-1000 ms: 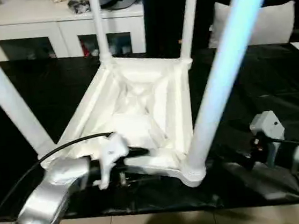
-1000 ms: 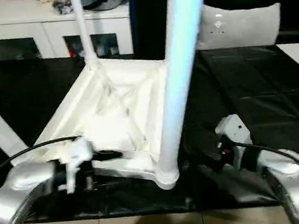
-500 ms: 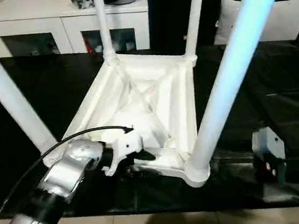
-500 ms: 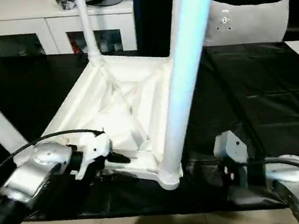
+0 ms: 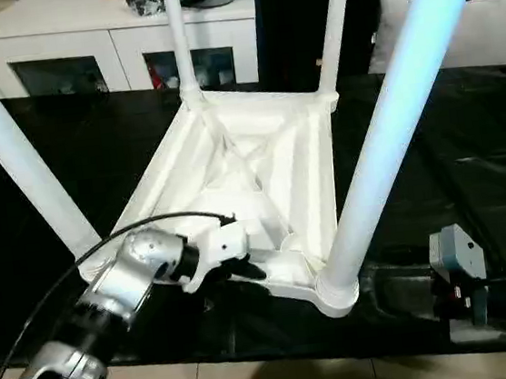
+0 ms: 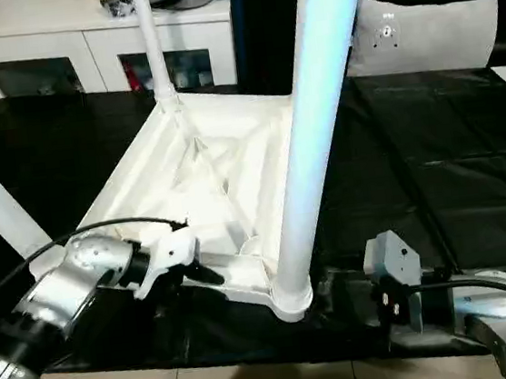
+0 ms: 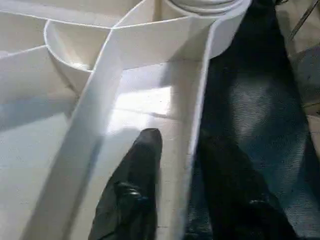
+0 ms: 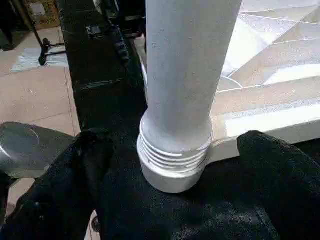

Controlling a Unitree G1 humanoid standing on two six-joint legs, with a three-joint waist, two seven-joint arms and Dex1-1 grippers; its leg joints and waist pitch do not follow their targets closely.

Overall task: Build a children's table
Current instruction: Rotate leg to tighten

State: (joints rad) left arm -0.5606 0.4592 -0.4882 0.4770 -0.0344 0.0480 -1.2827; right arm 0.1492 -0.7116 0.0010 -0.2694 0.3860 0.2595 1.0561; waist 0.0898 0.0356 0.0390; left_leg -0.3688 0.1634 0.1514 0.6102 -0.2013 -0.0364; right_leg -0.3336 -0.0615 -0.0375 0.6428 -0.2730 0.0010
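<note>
Head views: the white plastic tabletop (image 5: 259, 166) lies upside down on a black-covered work surface (image 5: 471, 174), ribbed underside up, so the corner sockets face upward; all four tapered legs stand in those sockets, the near right leg (image 5: 392, 128) rising close past the camera, the near left leg (image 5: 11, 153) at the picture's left side, two far legs (image 5: 180, 42) toward a white glass-door cabinet (image 5: 119, 58) behind; a pale cushion (image 6: 427, 32) lies beyond the table. The left gripper (image 5: 243, 266) reaches in at the tabletop's near rim, between the two near legs; the right gripper (image 6: 357, 297) hovers low over the black cover, just beside the base of the near right leg.

Left wrist view: the left gripper's two black fingers (image 7: 137, 190) straddle the thin rim wall (image 7: 197, 145) of the tabletop, one inside the tray-like underside, one outside over the black cover; the gap looks narrow, yet whether they actually pinch the wall I cannot tell; the placement suggests steadying or shifting the top by its edge.

Right wrist view: the right gripper (image 8: 170, 165) stands released and wide, its fingers (image 8: 75, 175) flanking the ribbed flared end (image 8: 172, 155) of the near right leg without touching; probably poised to seize that leg low down, where a grasp would seat or twist it best.
</note>
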